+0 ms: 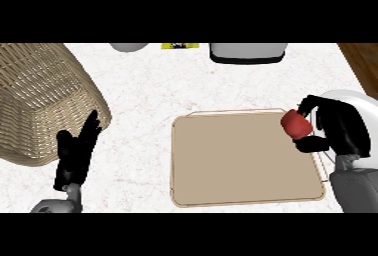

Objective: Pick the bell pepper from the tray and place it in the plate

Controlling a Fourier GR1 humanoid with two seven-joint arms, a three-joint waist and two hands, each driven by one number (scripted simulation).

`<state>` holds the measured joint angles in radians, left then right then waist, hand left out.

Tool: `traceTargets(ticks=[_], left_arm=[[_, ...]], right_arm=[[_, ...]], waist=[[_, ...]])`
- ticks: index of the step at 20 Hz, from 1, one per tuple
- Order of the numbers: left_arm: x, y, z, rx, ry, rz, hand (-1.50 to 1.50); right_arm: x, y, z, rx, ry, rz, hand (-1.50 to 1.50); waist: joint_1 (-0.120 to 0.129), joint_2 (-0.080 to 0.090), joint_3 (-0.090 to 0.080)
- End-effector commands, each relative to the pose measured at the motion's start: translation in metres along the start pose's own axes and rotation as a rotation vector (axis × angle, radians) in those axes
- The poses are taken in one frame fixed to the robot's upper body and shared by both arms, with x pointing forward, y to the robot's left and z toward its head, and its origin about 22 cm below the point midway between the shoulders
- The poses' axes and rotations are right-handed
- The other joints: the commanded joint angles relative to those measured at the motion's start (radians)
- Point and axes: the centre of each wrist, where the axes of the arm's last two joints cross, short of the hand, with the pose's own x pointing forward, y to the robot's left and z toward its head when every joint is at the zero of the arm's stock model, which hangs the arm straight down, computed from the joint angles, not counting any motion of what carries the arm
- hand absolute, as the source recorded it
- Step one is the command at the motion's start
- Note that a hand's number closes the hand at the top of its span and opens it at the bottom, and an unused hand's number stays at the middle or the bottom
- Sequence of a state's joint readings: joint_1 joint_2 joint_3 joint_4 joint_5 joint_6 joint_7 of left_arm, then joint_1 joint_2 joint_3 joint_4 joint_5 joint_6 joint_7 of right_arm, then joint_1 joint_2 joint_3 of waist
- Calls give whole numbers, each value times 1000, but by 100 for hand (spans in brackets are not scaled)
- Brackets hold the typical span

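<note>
Red against the black fingers, the bell pepper sits in the right hand, whose fingers and thumb curl round it from the right side. It hangs over the right edge of the beige tray, just beside the white plate, most of which the hand and forearm cover.

So the pick looks done: the pepper is in the hand's grasp rather than lying on the tray's surface. From this steep view I cannot tell how high it is held.

What is left, as I judge it, is the short carry to the right until the pepper is above the plate, then the lowering and the release.

The left hand rests at the lower left with its fingers straight, holding nothing, just beside the wicker basket. It seems to have no part in this step.
</note>
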<state>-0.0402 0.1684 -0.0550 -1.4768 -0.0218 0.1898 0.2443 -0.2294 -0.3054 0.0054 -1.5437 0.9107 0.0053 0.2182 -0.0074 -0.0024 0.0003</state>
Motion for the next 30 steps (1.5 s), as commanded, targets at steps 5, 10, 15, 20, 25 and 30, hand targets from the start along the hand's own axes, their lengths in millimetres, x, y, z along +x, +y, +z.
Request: traceTargets(ticks=[5,10,15,20,25,30], left_arm=[[8,0,5,1,-19,5,0],[-16,-4,3,-14,-7,14,0],[-31,-7,4,-28,4,-7,0],[-16,-4,-5,-14,-6,0,0],[-6,-1,10,-35,-3,0,0],[-7,-3,-1,-18,-25,-3,0]], right_arm=[[-15,-57,23,-298,125,-19,150],[-67,-74,-3,-320,236,-40,150],[-76,-56,-15,-288,300,-22,150],[-122,-81,-42,-251,329,-20,150],[-157,-59,-45,-170,396,-5,150],[-178,-31,-32,5,406,-57,150]], waist=[[0,-1,0],[8,4,0],[10,4,0],[14,5,0],[22,6,1],[17,6,1]])
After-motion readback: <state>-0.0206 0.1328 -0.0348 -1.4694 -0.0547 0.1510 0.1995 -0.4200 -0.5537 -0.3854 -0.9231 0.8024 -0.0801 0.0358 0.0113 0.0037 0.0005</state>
